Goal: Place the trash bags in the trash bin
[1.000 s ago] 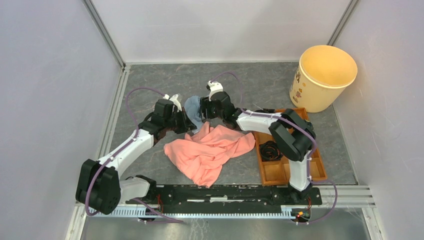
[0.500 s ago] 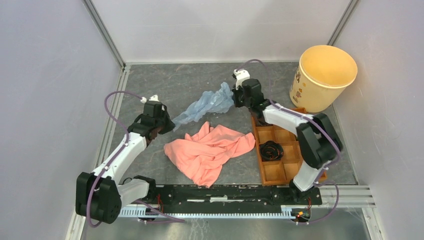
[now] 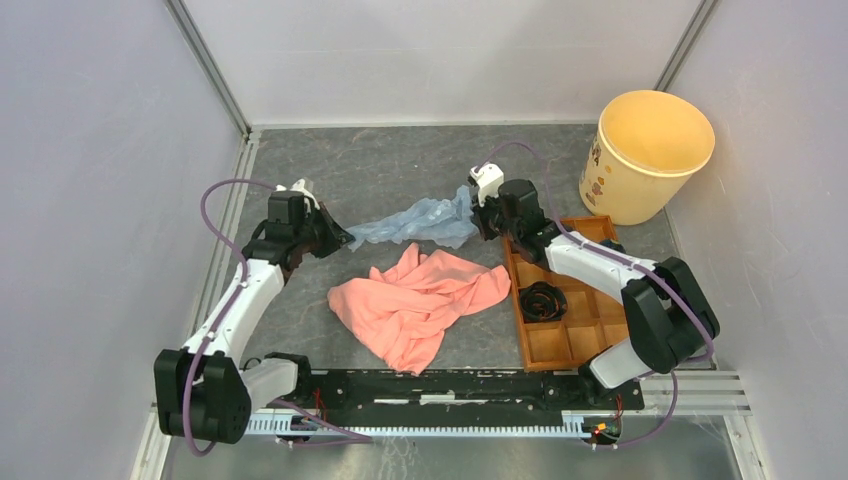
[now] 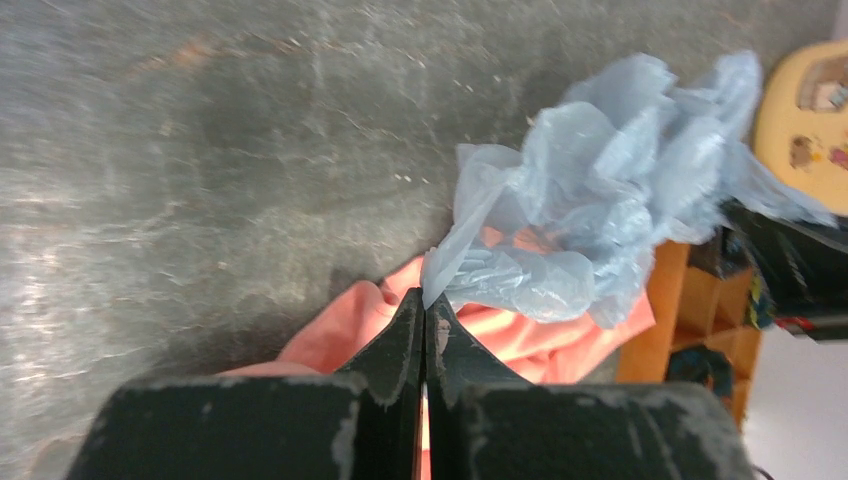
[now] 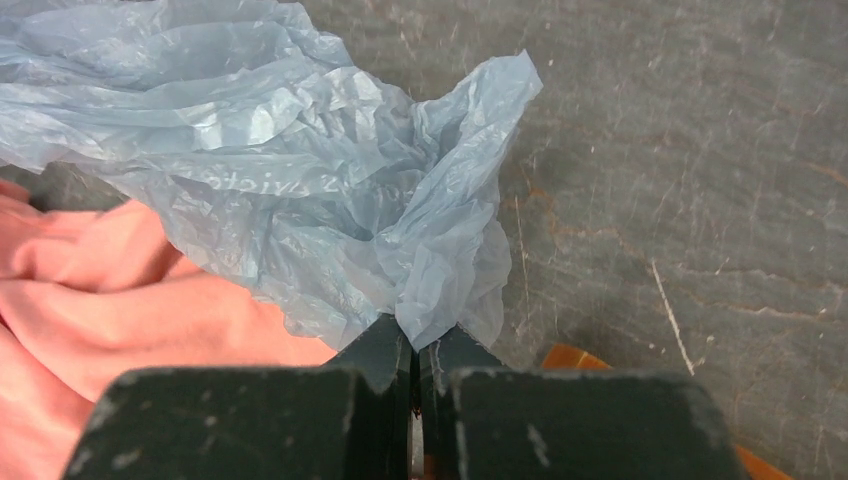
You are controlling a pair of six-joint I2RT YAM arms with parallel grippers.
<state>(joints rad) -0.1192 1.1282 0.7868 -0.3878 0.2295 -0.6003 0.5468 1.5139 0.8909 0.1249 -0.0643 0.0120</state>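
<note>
Left gripper (image 3: 343, 238) and right gripper (image 3: 478, 217) each clamp an end of the blue trash bag (image 3: 420, 221), likely to spread it open.

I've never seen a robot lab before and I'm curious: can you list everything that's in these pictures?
blue trash bag: one, pale blue, stretched between both grippers
pink crumpled sheet: one, salmon pink, table centre; bag or cloth, cannot tell
trash bin: one, yellow-tan, far right corner, upright
wooden tray: one, brown, compartmented, right side
black round object: one, in a tray compartment
table: one, grey
left gripper: one, black, shut on the bag's left end
right gripper: one, black, shut on its right end
</note>
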